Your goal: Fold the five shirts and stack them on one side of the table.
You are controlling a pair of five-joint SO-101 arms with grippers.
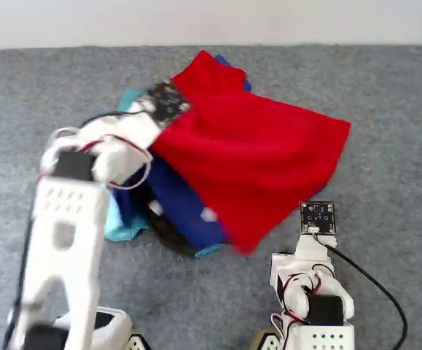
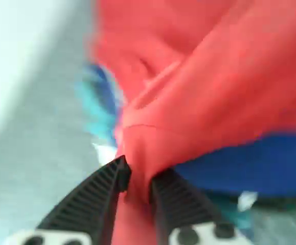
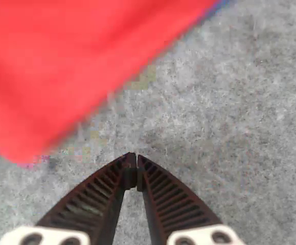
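Closest to lens in left wrist view: left gripper point(image 2: 140, 176), clamping a bunched fold of red shirt point(image 2: 214, 76) between both ribbed fingers point(image 2: 94, 196). Beyond the pinch, more red cloth spreading away, over blue shirt point(image 2: 250, 163), with teal shirt point(image 2: 99, 107) peeking out beside it.

From high view: left arm point(image 1: 65, 219) stretched from near-left of table point(image 1: 385, 109) to far-left edge of the heap. Red shirt point(image 1: 247, 160) as top layer, slanting from far middle toward near middle, near corner ending close to right arm point(image 1: 313, 292). Under it, blue shirt point(image 1: 178, 200) bunched at heap's near-left side. Teal shirt point(image 1: 119, 222) sticking out further left, touching the blue one. Dark cloth point(image 1: 168, 237) at near edge of heap, type unclear. All crumpled together in one heap around table's middle, unfolded; shirt count in heap unclear.

Right gripper point(image 3: 136, 166) pressed together, tips touching, nothing pinched. Sits over bare grey table point(image 3: 229, 102), just beside edge of red shirt point(image 3: 61, 66) but apart from it. Cannot tell whether tips touch the table surface. Right arm at near edge of table, black cable point(image 1: 371, 284) trailing toward near-right.
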